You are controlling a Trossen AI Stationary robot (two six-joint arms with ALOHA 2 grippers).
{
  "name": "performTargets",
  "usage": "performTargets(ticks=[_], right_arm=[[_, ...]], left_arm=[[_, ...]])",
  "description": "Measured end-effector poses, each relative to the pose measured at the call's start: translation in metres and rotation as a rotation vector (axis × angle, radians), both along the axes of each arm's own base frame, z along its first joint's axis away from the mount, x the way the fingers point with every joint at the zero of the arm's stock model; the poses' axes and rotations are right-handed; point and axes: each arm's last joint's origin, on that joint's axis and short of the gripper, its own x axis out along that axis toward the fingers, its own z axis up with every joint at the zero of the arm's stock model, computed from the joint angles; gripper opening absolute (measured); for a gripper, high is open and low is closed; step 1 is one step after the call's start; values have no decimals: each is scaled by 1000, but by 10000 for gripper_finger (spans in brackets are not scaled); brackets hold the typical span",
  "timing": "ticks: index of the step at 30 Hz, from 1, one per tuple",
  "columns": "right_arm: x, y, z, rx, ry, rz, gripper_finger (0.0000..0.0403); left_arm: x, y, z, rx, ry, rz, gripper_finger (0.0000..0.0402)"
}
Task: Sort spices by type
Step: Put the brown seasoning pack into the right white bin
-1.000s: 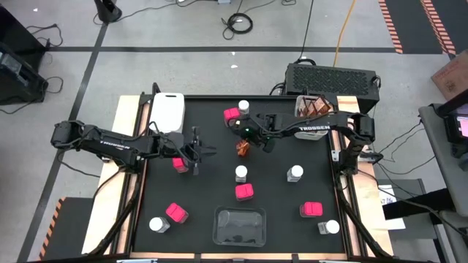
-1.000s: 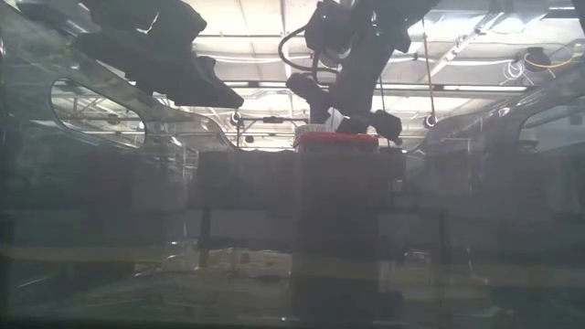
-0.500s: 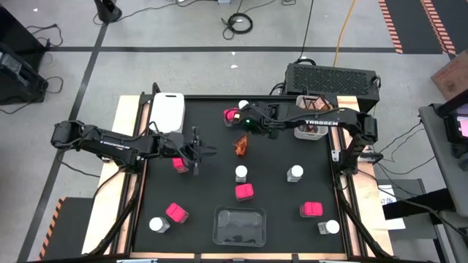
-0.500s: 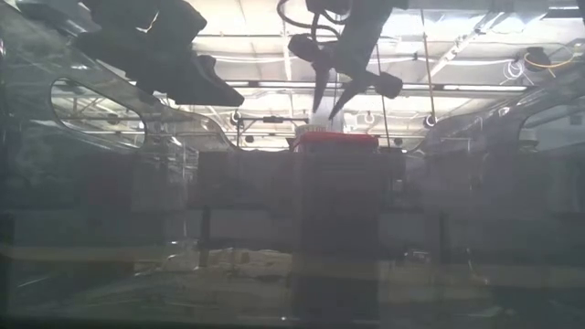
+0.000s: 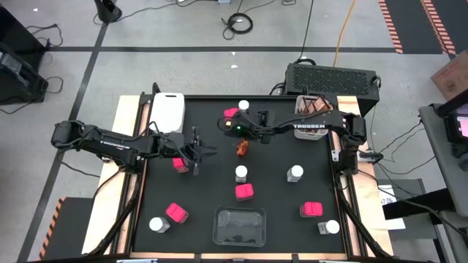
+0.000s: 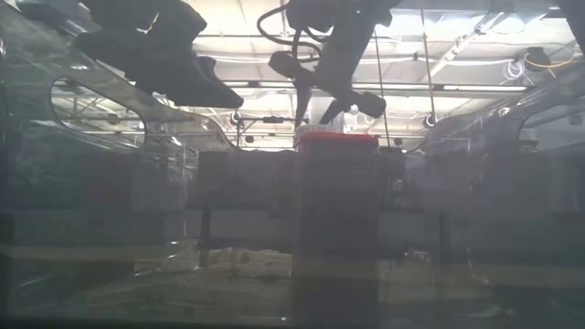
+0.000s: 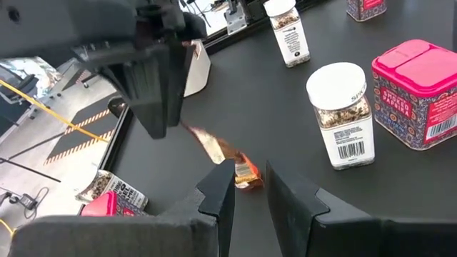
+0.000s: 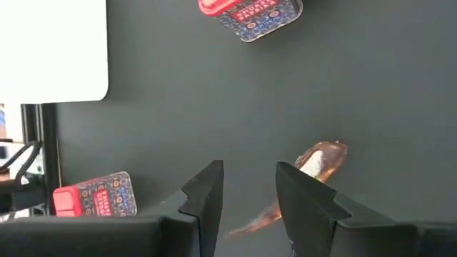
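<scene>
The spices stand scattered on the black table: pink boxes, white-lidded clear jars and one small brown spice packet lying flat near the middle. My right gripper hovers open above the table, just to the far left of the brown packet, touching nothing. My left gripper waits left of centre, above the table, its fingers a narrow gap apart with nothing between them. It faces the brown packet. Beside it stands a pink box.
A white tray lies at the far left, and a clear tray at the near edge. A bin holding brown packets sits at the far right. A pink box and a jar stand close behind my right gripper.
My right gripper has risen off the brown packet, gone toward the far edge, then swung toward the table's left, rolling about its own line. Its fingers have stayed apart. The brown packet lies about where it was.
</scene>
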Motion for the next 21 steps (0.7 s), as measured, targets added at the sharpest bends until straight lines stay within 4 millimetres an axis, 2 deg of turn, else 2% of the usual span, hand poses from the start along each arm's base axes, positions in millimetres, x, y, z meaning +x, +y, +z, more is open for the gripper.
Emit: performTargets(ticks=[6,13,17,21], right_arm=[[-2,3,-1,-23,31,6,125],[0,1,29,-68,27,35,125],[-9,-5,41,37,76,-8,125],[-12,-12,39,122,78,-30,125]], left_arm=[[0,0,0,7,3,-2,84],[0,0,0,9,2,-3,84],[0,0,0,9,1,-3,84],[0,0,0,9,-1,-3,84]])
